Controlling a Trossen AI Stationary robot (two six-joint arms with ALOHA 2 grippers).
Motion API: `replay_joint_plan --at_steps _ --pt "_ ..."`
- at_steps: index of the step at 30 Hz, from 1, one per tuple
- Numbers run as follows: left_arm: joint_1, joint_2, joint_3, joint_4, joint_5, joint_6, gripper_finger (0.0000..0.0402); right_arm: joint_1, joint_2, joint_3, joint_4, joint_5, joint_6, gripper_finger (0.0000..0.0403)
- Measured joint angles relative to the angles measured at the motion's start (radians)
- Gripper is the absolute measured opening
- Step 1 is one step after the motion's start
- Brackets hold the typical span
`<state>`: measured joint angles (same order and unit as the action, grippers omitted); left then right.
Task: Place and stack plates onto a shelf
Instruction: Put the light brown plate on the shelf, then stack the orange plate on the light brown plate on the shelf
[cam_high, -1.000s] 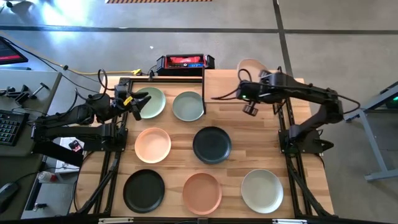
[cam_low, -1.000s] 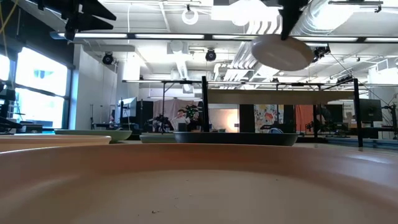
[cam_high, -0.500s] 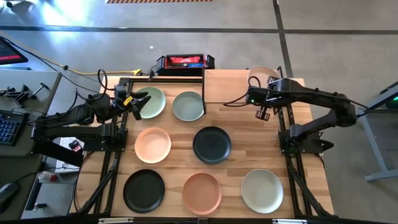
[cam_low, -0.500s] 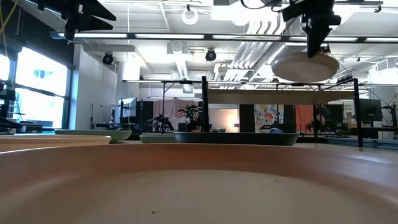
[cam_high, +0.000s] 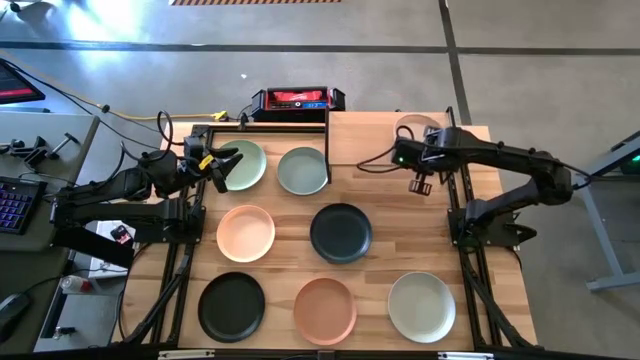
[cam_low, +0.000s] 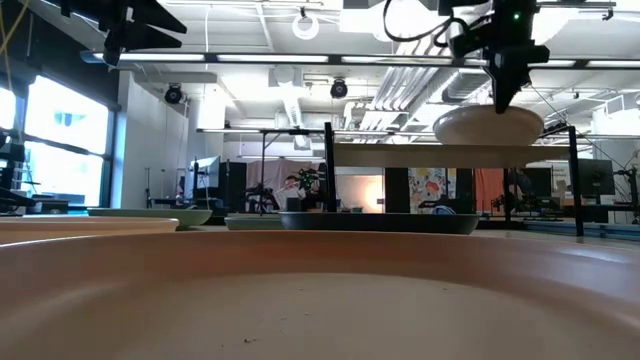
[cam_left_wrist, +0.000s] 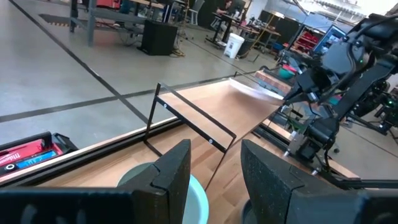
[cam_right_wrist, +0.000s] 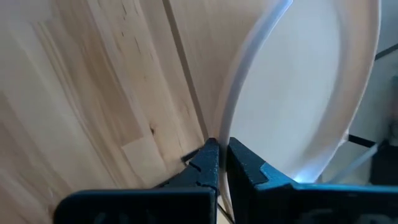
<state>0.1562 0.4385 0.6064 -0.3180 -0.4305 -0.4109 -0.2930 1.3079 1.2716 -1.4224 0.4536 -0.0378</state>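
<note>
Between the right gripper's (cam_right_wrist: 217, 163) pressed-together jaws, the off-white plate's (cam_right_wrist: 305, 93) rim is showing pinched only in the wrist view, over the shelf (cam_high: 385, 135); from above, the arm is mostly hiding that plate. Left gripper (cam_high: 226, 166) is waiting, jaws spread, beside the pale green plate (cam_high: 248, 165).

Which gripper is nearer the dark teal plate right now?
The right, though only slightly. The right gripper holds a cream plate over the shelf, just behind the dark teal plate. The left gripper hovers by the pale green plate, across the table.
</note>
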Motion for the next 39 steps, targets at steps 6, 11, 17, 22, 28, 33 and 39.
replay_joint_plan --at_steps 6,11,17,22,28,33,39 --pt "0.0 0.0 0.0 0.0 0.001 0.0 0.0131 -0.054 0.0 0.0 0.036 -0.044 -0.031 0.0" --pt "0.0 0.0 0.0 0.0 0.001 -0.002 0.0131 -0.096 0.0 0.0 0.035 -0.044 -0.053 0.0" --pt "0.0 0.0 0.0 0.0 0.001 -0.002 0.0131 -0.154 0.0 0.0 0.036 -0.098 -0.061 0.0" --pt "0.0 0.0 0.0 0.0 0.001 -0.004 0.0131 -0.176 0.0 0.0 0.039 -0.136 -0.076 0.0" --pt "0.0 0.0 0.0 0.0 0.001 -0.005 0.0131 -0.179 0.0 0.0 0.055 -0.137 -0.099 0.0001" --pt "0.0 0.0 0.0 0.0 0.001 -0.006 0.0131 -0.179 0.0 0.0 0.061 -0.137 -0.102 0.0026" --pt "0.0 0.0 0.0 0.0 0.001 -0.006 0.0131 -0.179 0.0 0.0 0.06 -0.136 -0.099 0.0074"
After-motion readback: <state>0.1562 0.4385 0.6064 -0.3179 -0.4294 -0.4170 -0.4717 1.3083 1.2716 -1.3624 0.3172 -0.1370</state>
